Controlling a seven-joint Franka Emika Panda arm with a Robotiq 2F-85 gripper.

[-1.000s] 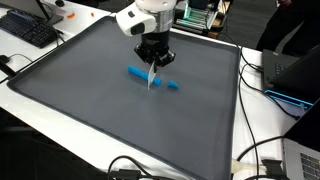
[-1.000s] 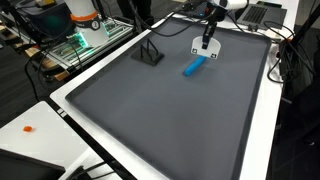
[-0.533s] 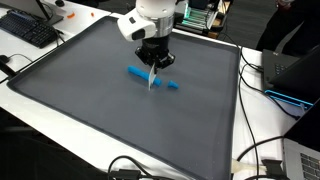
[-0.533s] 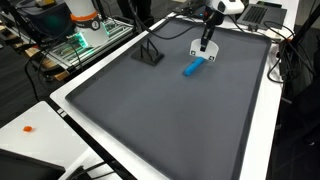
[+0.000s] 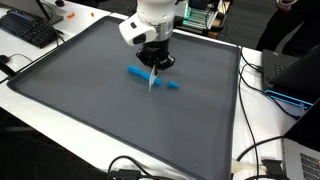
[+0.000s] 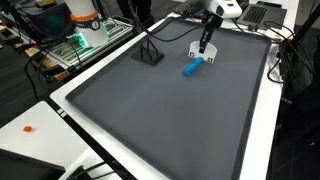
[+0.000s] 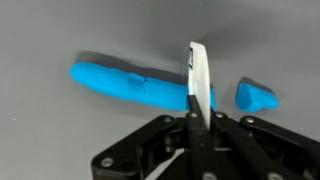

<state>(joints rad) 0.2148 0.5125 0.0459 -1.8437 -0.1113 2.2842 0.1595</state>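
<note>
Wrist view shows the end effector [image 7: 197,120] clamped on a white blade [image 7: 198,70] that hides the blue stick [image 7: 120,82]'s end.

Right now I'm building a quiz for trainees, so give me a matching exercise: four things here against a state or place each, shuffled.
Things:
1 pincer
2 white blade
3 long blue piece
4 short blue piece

States:
A lying apart from the blade
B gripped, pointing down
C shut
D crossed by the blade near one end

Pairs: 1-C, 2-B, 3-D, 4-A
</note>
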